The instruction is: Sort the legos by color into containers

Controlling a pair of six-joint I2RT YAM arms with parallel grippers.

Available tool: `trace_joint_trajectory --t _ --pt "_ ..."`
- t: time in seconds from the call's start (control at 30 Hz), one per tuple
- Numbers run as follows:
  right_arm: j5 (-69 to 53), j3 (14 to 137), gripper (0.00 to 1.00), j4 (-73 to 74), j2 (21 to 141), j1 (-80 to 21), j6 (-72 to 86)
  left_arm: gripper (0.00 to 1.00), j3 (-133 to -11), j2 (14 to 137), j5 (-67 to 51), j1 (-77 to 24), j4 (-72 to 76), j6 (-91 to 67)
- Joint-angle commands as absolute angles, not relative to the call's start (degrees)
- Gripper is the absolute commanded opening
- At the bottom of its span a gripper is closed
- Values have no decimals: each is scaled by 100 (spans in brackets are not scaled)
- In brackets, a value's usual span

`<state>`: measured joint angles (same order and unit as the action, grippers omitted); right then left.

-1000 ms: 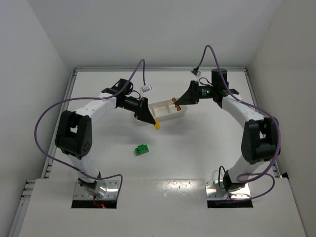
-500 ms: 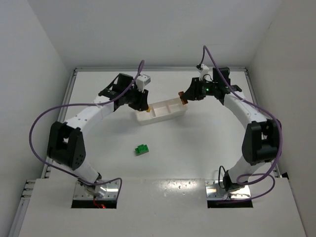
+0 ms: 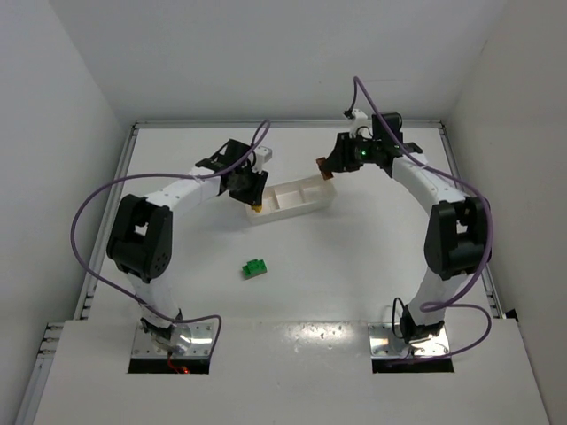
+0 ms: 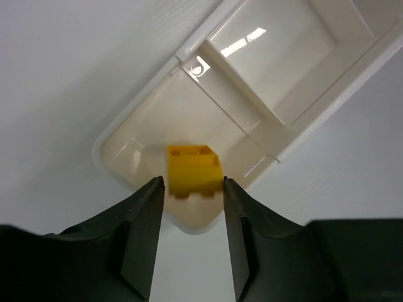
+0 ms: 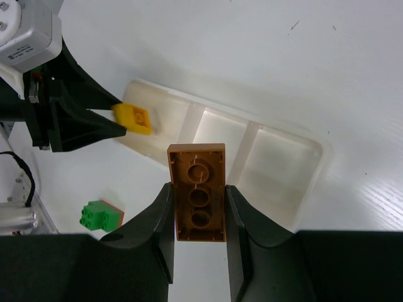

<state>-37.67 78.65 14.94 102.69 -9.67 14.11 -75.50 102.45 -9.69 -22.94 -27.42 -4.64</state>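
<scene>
The white tray (image 3: 306,205) lies slantwise at the table's middle back, and its three compartments hold no loose brick. My left gripper (image 3: 256,202) is opening around a yellow brick (image 4: 194,170), low over the tray's left end compartment (image 4: 135,148). My right gripper (image 3: 326,168) is shut on a reddish-brown flat brick (image 5: 199,189), underside facing the camera, above the tray's right end (image 5: 315,151). The yellow brick also shows in the right wrist view (image 5: 133,118). A green brick (image 3: 255,267) lies on the table in front of the tray.
The green brick sits on a small brown piece (image 5: 115,218) in the right wrist view. Purple cables loop from both arms. White walls close the table at left, right and back. The arm bases stand at the near edge.
My left gripper carried the yellow brick from the tray's front to over its left end compartment. My right gripper drew back and down from the tray's right end, still holding the brown brick.
</scene>
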Motion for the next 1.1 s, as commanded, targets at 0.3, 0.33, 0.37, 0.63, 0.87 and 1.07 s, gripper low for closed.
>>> trace_joint_trajectory --t 0.3,0.33,0.37,0.63,0.87,1.07 --pt "-3885 8358 0 1336 10687 -1388 1222 58 -7884 9968 -1606 -2110 -2470 -834" --pt "-3885 8358 0 1336 10688 -1389 1222 58 -7884 9654 -1678 -2057 -2287 -835" --pt "-3885 8358 0 1336 10688 -1476 1222 59 -7753 9468 -1757 -1978 -2189 -835" --pt "-3472 7998 0 1100 10906 -2038 1634 100 -6857 8000 -1582 -1785 -1583 -1301" --pt "-3305 8349 0 1046 11556 -2101 1828 100 -6311 7515 -1696 -1731 -1494 -986" --pt "-3182 8789 0 1099 11961 -2162 1828 100 -6311 7409 -1608 -1731 -1608 -730"
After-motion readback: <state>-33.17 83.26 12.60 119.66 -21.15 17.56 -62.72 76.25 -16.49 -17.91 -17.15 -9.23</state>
